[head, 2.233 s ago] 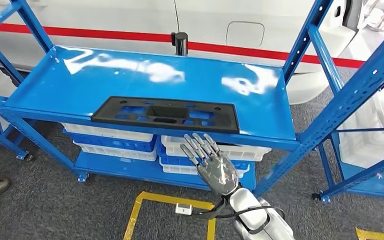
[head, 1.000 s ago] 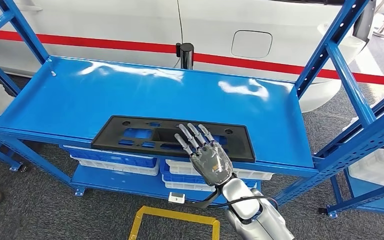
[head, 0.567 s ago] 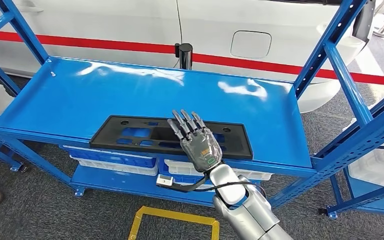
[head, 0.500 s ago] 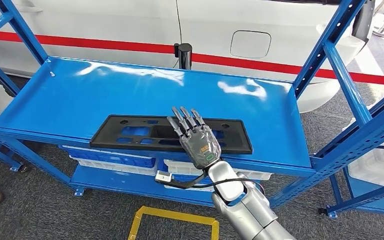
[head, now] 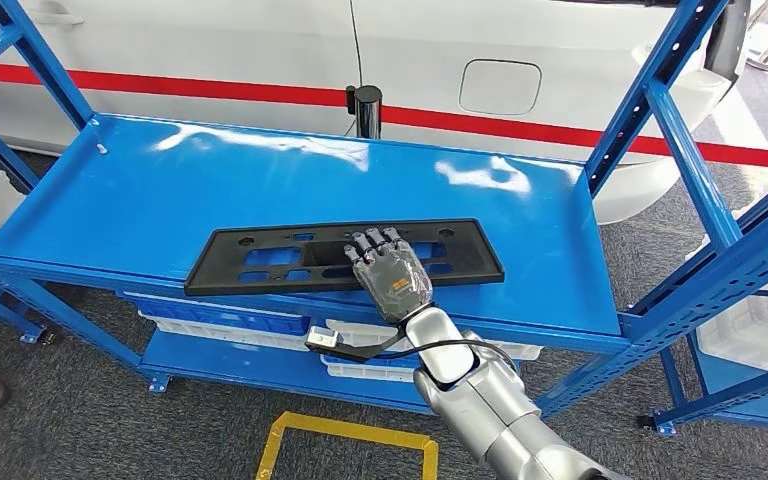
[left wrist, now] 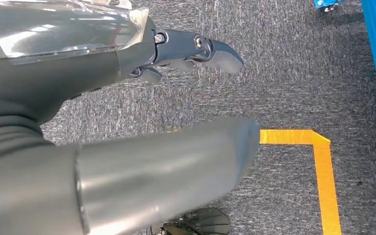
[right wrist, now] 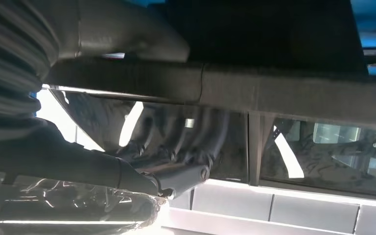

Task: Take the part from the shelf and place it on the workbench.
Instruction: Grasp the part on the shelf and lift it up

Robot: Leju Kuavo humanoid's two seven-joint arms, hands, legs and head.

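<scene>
Room lies open across the glossy blue metal shelf (head: 290, 185) behind the long black plastic part (head: 260, 262), a flat frame with cut-out windows that sits along the near edge, its left end swung slightly nearer. My right hand (head: 390, 275) grasps the part's middle, fingers curled over the top and thumb (right wrist: 127, 29) under its near edge. My left hand (left wrist: 127, 122) hangs over grey carpet beside yellow floor tape (left wrist: 318, 166), fingers loosely apart, holding nothing.

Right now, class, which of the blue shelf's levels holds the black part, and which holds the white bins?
The upper shelf level holds the black part, gripped by the right hand. The white bins sit on the level beneath.
</scene>
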